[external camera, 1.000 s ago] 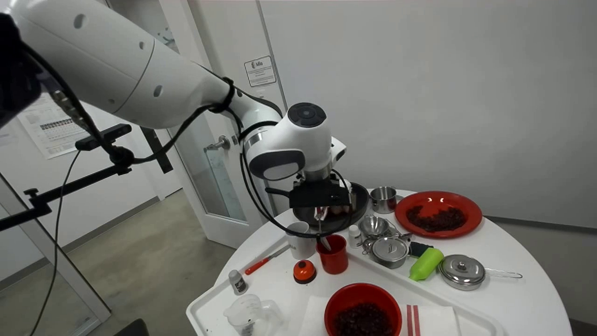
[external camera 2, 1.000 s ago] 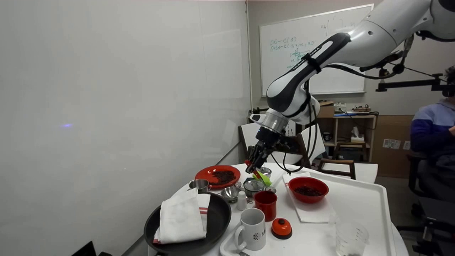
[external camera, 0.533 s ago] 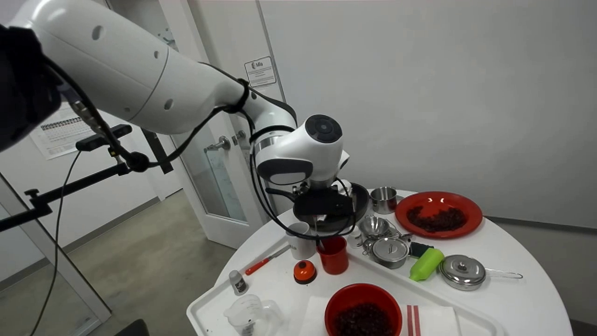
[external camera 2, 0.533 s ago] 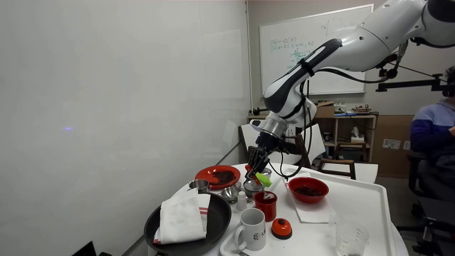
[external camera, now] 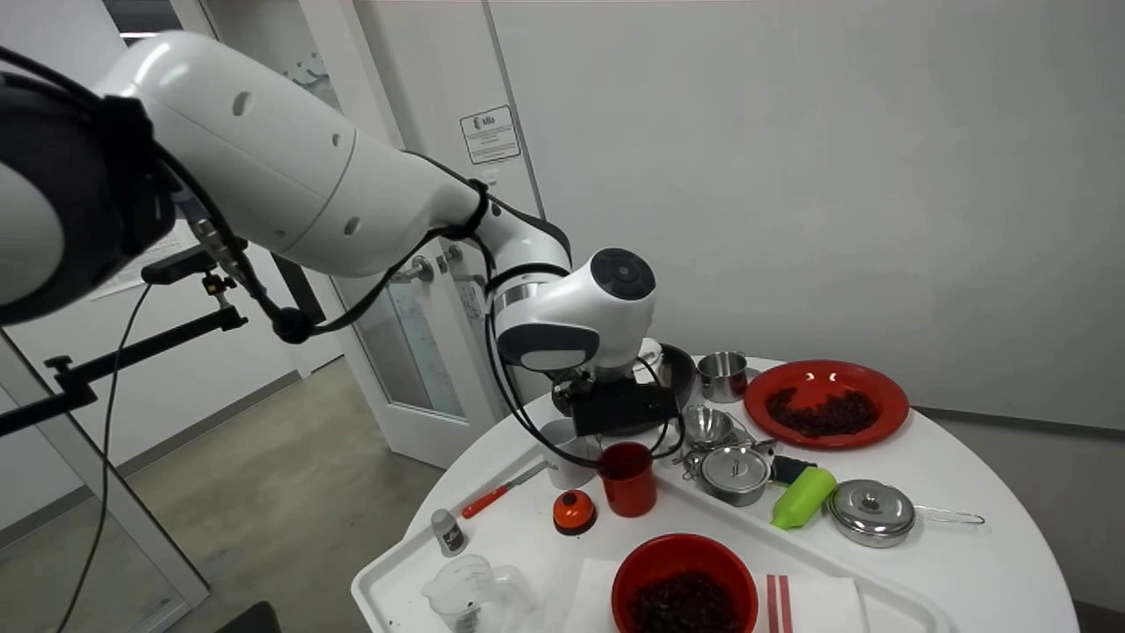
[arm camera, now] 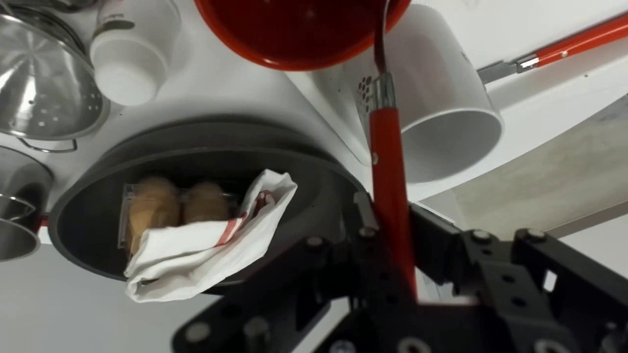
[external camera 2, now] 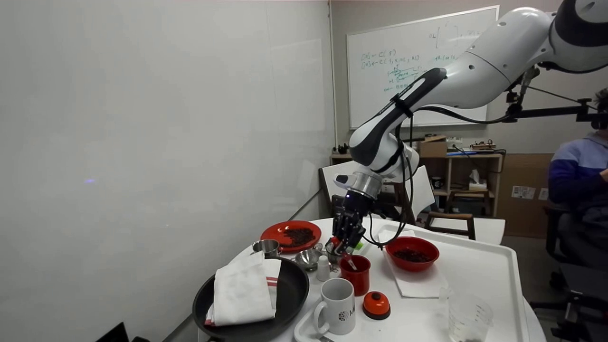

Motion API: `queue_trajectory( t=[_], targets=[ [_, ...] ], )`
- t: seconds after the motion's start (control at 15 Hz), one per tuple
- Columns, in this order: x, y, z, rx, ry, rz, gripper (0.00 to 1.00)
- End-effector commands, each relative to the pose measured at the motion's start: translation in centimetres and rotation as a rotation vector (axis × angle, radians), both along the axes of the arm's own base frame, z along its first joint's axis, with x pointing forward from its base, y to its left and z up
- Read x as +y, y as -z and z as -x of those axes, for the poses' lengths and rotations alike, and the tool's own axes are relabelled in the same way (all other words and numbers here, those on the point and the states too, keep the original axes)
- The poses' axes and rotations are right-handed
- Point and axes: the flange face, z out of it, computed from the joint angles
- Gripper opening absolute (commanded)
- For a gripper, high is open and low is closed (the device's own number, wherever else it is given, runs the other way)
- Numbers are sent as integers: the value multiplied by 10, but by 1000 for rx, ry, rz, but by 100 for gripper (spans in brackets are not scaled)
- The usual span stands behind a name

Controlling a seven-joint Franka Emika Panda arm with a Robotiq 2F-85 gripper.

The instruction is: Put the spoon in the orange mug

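My gripper (arm camera: pixel 392 215) is shut on the red-orange handle of the spoon (arm camera: pixel 386 142) in the wrist view. The spoon's metal neck runs across the rim and into the mouth of the orange-red mug (arm camera: pixel 294 37); its head is hidden inside. In an exterior view my gripper (external camera 2: pixel 341 240) is just above and behind the mug (external camera 2: pixel 356 278), with the spoon (external camera 2: pixel 349 261) slanting down into the opening. In an exterior view the mug (external camera: pixel 627 483) stands upright on the tray, below the wrist, which hides the gripper's fingers.
A white mug (external camera 2: pixel 338 304) and an orange-black service bell (external camera 2: pixel 376 305) stand close to the orange mug. A red-handled knife (external camera: pixel 497 497) lies on the tray. A black pan (external camera 2: pixel 297 289) with a cloth, a white shaker (external camera 2: pixel 323 268), metal pots (external camera: pixel 736 473) and a red bowl (external camera: pixel 684 580) are around.
The arm has moved down. The spoon's metal end has gone from above the orange mug's opening to inside its mouth. The objects on the table have not moved.
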Motion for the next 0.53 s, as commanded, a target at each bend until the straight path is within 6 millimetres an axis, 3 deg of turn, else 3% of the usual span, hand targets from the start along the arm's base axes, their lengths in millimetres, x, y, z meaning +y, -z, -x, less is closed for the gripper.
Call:
queue_trajectory(
  t=[0.0,0.4,0.47],
  targets=[
    [-7,15,-9,-32,-44,-24,8],
    [-34,34,-4,-21,-14,-41,11],
    [-39,36,-3,-15,-8,-40,39]
  ],
)
